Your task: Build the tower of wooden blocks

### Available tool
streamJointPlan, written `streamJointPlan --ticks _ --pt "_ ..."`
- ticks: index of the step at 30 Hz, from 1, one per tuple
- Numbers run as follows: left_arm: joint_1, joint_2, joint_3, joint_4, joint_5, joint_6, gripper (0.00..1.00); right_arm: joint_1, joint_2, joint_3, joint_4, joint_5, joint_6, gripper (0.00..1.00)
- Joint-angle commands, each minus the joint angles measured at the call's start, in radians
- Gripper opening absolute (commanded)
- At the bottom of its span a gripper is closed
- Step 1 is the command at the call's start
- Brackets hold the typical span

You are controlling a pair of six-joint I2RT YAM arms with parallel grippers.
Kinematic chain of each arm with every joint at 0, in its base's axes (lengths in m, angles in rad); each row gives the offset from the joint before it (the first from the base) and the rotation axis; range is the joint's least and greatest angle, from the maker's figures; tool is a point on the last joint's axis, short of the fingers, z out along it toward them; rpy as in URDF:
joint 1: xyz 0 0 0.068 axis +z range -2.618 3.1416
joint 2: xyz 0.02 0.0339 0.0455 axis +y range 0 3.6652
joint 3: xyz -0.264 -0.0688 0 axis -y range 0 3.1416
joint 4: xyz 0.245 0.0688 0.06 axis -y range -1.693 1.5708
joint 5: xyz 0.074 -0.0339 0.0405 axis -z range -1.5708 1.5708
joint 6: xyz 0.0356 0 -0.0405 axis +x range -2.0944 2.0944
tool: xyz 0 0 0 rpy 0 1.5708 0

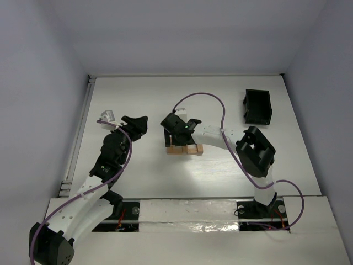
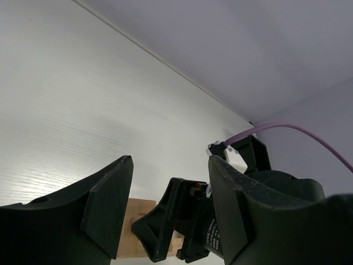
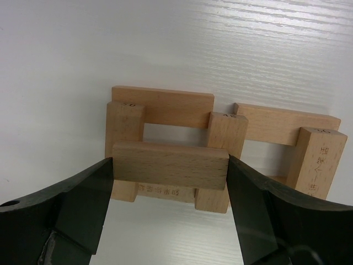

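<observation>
From above, the wood block tower (image 1: 185, 148) sits mid-desk (image 1: 138, 99). The right pincer (image 1: 177, 128) is over it and the left pincer (image 1: 139, 126) is apart to its left.

In the left wrist view, the left pincer (image 2: 171, 164) gapes, holding nothing.

In the right wrist view, the right pincer (image 3: 170, 168) opens at the ends of one block (image 3: 165, 159), over the wood block tower (image 3: 162, 107) and its crossed layers.

Pale lavender walls (image 1: 182, 33) close the white table (image 1: 138, 105) at 9, 12 and 3 o'clock; a soft glare (image 1: 193, 172) lies toward 6.
</observation>
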Motion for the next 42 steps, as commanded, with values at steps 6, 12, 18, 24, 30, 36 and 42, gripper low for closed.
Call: streamJointPlan --ticks 6,12,18,24,30,36,42 --pt "-0.003 -0.007 -0.011 0.050 -0.011 0.008 0.54 0.008 -0.017 0.046 0.000 0.024 0.011 0.87" --pt "-0.003 -0.008 -0.011 0.052 -0.011 0.008 0.54 0.008 -0.033 0.045 0.005 0.031 0.014 0.92" --pt "-0.003 -0.007 -0.012 0.050 -0.013 0.011 0.54 0.008 -0.060 0.036 0.003 0.048 0.014 1.00" --pt "-0.003 0.007 -0.014 0.067 0.007 0.018 0.54 0.008 -0.151 -0.002 0.014 0.071 0.008 1.00" --pt "-0.003 0.039 0.001 0.068 0.052 0.020 0.55 0.008 -0.377 -0.160 0.164 0.096 0.000 1.00" --pt "-0.003 0.064 0.035 0.013 0.099 0.020 0.57 0.008 -0.760 -0.466 0.339 0.220 0.020 1.00" --pt "-0.003 -0.022 -0.035 0.016 0.145 -0.004 0.58 0.008 -1.006 -0.694 0.416 0.269 0.020 1.00"
